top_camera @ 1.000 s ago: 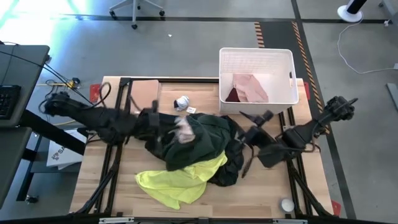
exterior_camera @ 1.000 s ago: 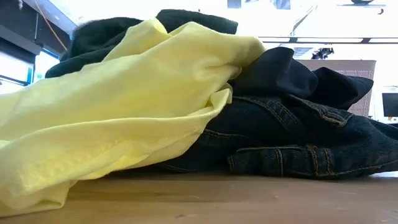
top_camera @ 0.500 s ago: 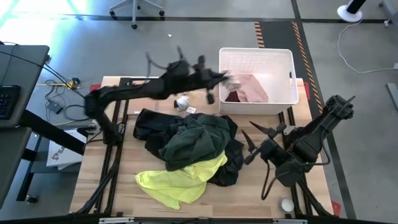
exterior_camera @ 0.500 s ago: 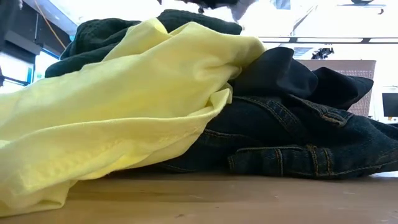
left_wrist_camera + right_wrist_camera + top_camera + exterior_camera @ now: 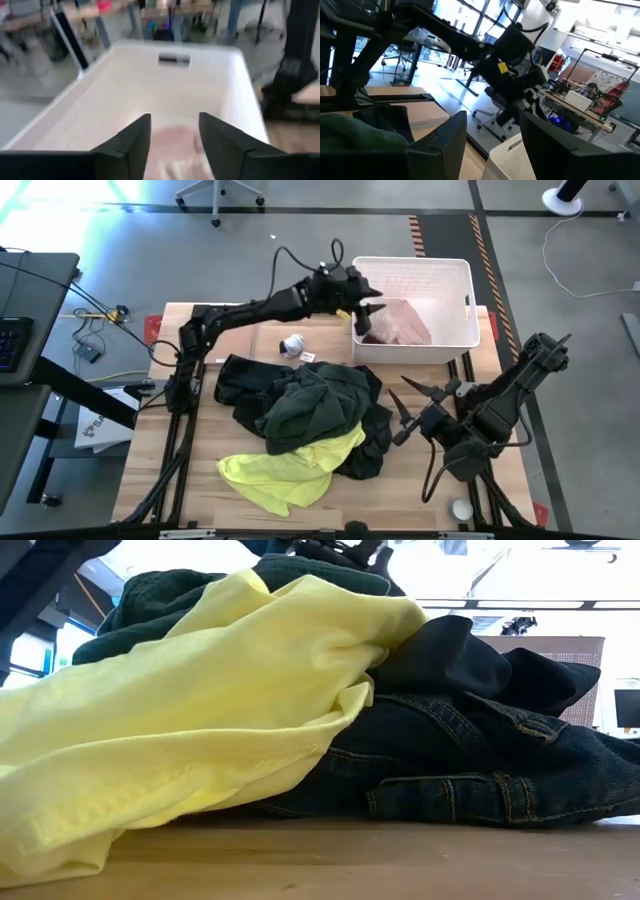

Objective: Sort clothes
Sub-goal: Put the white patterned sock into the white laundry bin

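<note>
The clothes lie in a pile mid-table: a dark green garment point(image 5: 315, 405) on top, a neon yellow one point(image 5: 285, 472) toward the near edge, and black ones point(image 5: 238, 378) point(image 5: 376, 442) at the sides. A pale pink garment point(image 5: 402, 321) and a maroon one point(image 5: 372, 333) lie in the white basket point(image 5: 460, 275) at the far right. My left gripper point(image 5: 368, 300) hovers open over the basket's left end, with the pink cloth point(image 5: 172, 152) below its fingers. My right gripper point(image 5: 403, 412) stands open right of the pile, holding nothing.
A small white-grey ball point(image 5: 291, 345) lies left of the basket, beside a small tag. Another pale ball point(image 5: 461, 508) sits near the front right corner. In the low view the yellow cloth point(image 5: 200, 710) and dark denim point(image 5: 480, 775) fill the near table.
My left gripper has swung from the pile toward the far right with a pale cloth. It has reached the basket and opened, and the cloth now lies inside. My right arm has drawn back a little toward the near edge.
</note>
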{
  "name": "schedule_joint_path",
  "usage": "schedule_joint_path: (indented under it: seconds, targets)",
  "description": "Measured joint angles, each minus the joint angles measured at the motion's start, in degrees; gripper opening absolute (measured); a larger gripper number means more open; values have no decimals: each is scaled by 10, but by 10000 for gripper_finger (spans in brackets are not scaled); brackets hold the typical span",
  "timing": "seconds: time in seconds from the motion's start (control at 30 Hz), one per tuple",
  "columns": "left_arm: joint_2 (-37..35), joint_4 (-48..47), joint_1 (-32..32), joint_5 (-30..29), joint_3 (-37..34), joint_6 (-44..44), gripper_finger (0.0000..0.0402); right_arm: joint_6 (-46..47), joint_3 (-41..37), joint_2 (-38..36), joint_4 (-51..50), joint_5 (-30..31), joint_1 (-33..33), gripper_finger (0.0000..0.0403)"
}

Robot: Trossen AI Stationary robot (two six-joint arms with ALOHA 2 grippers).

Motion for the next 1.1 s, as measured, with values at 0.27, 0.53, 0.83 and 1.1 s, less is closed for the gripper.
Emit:
schedule_joint_path:
  seconds: [0.27,0.53,0.83,1.1]
  targets:
    - [-137,-211,4,47,-43,9,176,60,0,0,-24,-34,-7,181]
    - [-418,-96,-95,-39,-409,-54,165,36,0,0,17,-293,-96,181]
    - [-637,-14,-224,-200,-676,-192,165,-103,4,52,264,-705,-294,181]
    - [-656,-5,-310,-183,-785,-258,165,-42,137,217,130,-786,-427,181]
